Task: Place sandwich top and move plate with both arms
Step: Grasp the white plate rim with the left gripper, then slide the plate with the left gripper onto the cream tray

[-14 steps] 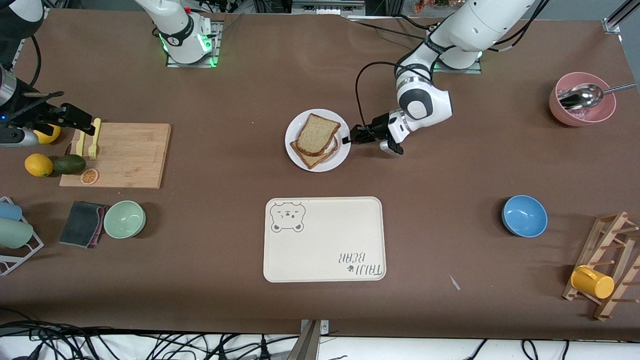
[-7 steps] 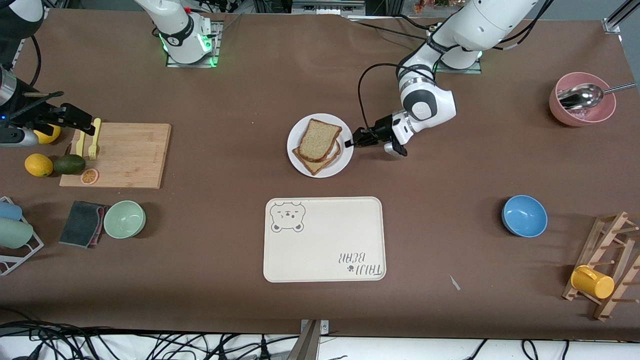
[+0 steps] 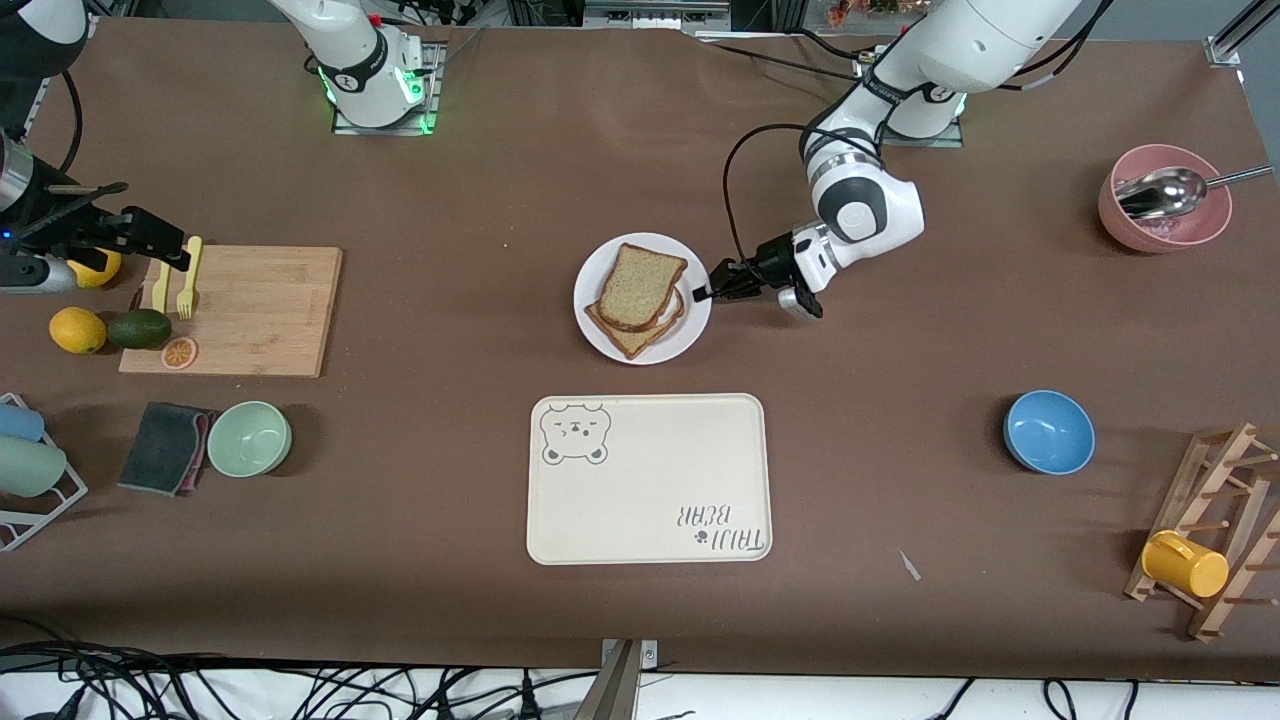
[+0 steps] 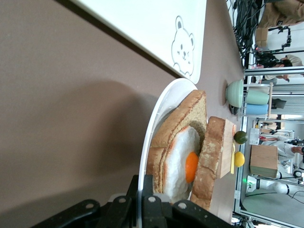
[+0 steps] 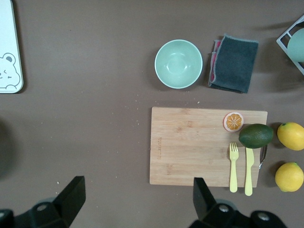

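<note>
The white plate (image 3: 600, 330) sits mid-table with the sandwich on it. The sandwich top (image 3: 642, 285), a speckled light brown slice, lies askew on the fried egg (image 4: 190, 164) and the lower toast (image 4: 178, 128). My left gripper (image 3: 703, 293) is shut on the plate's rim (image 4: 154, 128) at the edge toward the left arm's end, one finger above the rim and one under it. My right gripper (image 3: 165, 245) waits open, high over the table by the cutting board (image 3: 235, 310), its fingers (image 5: 76, 190) wide apart with nothing between them.
A cream bear-print tray (image 3: 648, 480) lies nearer to the front camera than the plate. A green bowl (image 3: 249, 438), grey cloth (image 3: 165, 447), lemons and an avocado (image 3: 138, 328) are at the right arm's end. A blue bowl (image 3: 1049, 431), pink bowl (image 3: 1165, 215) and mug rack (image 3: 1215, 535) stand at the left arm's end.
The left gripper, shut on the rim, has drawn the plate and sandwich a little nearer to the front camera and toward the left arm's end. The right arm has not moved.
</note>
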`<state>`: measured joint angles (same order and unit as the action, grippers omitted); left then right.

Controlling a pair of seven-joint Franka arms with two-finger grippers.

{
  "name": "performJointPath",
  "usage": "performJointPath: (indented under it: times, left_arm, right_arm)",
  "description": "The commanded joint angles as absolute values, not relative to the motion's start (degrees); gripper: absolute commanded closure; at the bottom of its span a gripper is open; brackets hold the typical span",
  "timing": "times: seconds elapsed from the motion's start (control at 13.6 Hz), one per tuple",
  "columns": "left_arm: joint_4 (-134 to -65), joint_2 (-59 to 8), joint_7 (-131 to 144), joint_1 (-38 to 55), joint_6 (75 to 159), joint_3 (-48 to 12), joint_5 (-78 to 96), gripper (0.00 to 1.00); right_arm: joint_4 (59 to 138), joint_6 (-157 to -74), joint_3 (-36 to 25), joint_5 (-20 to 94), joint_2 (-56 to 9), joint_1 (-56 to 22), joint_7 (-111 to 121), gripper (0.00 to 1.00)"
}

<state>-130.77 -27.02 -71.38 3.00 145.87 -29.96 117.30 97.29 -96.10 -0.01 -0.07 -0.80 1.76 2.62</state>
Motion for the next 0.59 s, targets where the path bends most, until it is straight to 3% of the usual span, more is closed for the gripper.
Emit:
performJointPath:
  times: [0.0, 0.52]
  left_arm:
    - [-131.8, -24.5, -73.3, 1.7, 144.0, -30.3, 120.4, 1.0]
    - [-120.9, -30.1, -68.7, 1.2, 147.2, -29.8, 120.4, 1.0]
  right_arm:
    - [96.7, -95.3, 0.4, 0.1, -0.5, 2.3, 3.6, 0.0]
    - [96.7, -95.3, 0.4, 0.1, -0.5, 2.4, 3.6, 0.0]
